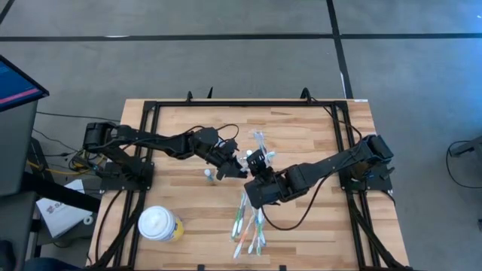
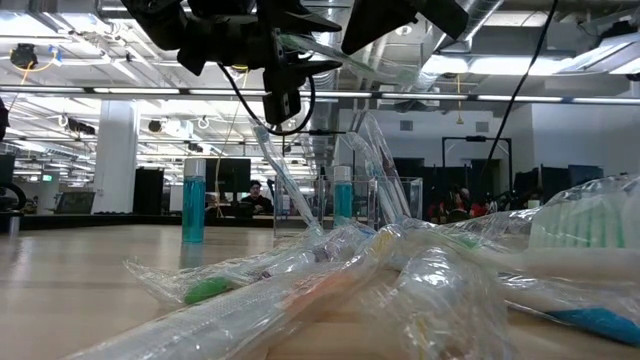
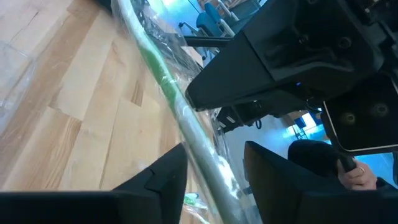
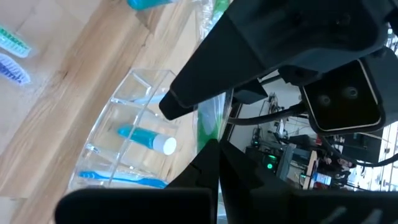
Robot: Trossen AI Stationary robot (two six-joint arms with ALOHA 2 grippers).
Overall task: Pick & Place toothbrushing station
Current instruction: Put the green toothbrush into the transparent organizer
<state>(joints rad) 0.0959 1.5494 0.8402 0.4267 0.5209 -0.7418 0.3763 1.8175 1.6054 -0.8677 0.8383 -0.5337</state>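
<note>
The toothbrushing station (image 1: 260,141) is a clear oblong holder standing on the table's middle; the right wrist view shows a blue tube and a blue toothbrush inside the holder (image 4: 124,124). My right gripper (image 1: 260,162) hangs just near of it, shut on a green toothbrush in a clear wrapper (image 4: 208,121). My left gripper (image 1: 239,167) meets it from the left. Its open fingers (image 3: 168,180) stand on either side of the same wrapped toothbrush (image 3: 186,118); I see no touch. My right gripper pinches the wrapped green toothbrush (image 4: 210,134) between its two shut fingers, through the clear wrapper. The brush is lifted off the table and runs on from the fingers, slanting past my left gripper. Which part of the brush the fingers have is hidden by the gripper itself.
A heap of wrapped toothbrushes (image 1: 248,222) lies near the front middle and fills the low view's foreground (image 2: 400,280). A yellow cup with a white lid (image 1: 160,224) stands front left. A small blue tube (image 1: 207,177) stands upright left of the grippers.
</note>
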